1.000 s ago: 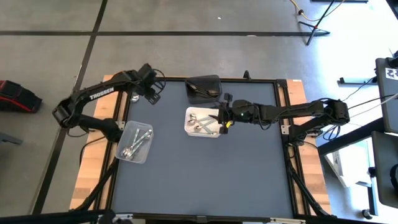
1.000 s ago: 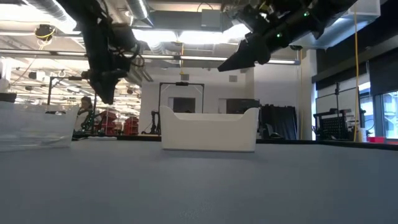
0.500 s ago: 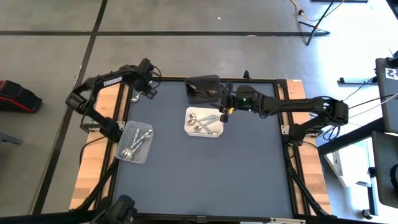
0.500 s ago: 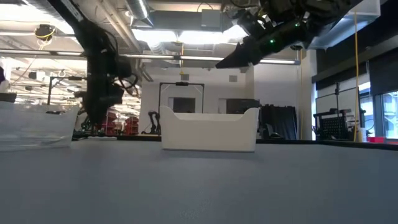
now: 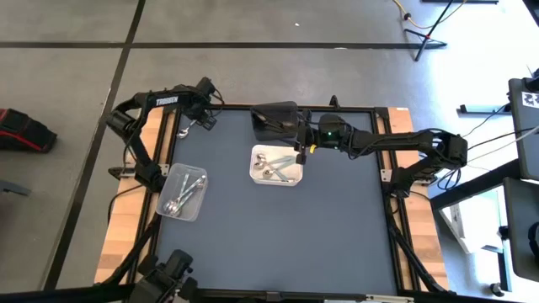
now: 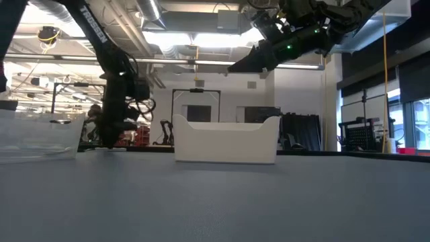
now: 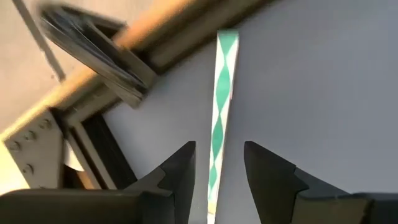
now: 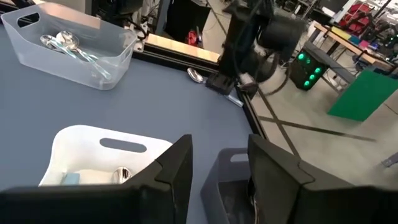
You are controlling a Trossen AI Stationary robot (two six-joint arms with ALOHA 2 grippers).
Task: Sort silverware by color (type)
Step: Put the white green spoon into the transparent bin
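My left gripper (image 5: 199, 123) is low over the table's far left corner, open and pointing steeply down. In the left wrist view its fingers (image 7: 219, 146) stand on either side of a slim strip patterned green and white (image 7: 222, 93), which lies flat on the table. The right wrist view shows a shiny spoon bowl (image 8: 196, 76) on the table beside that gripper. My right gripper (image 5: 297, 151) hangs open and bare above the far right corner of the white tray (image 5: 257, 172), which holds several spoons (image 5: 276, 166). More silver spoons (image 5: 182, 195) lie in the clear tray (image 5: 199, 210).
A black tray (image 5: 276, 120) stands at the far edge, just beyond the white tray and below my right gripper. The table's dark frame and wooden rail (image 7: 155, 37) run close to my left gripper. The near half of the table mat (image 5: 278, 244) is bare.
My left gripper has swung toward the table's far left corner and sunk close to the tabletop, tipping more steeply downward. My right gripper has drawn a little toward the far edge, from over the white tray's right side to its far right corner.
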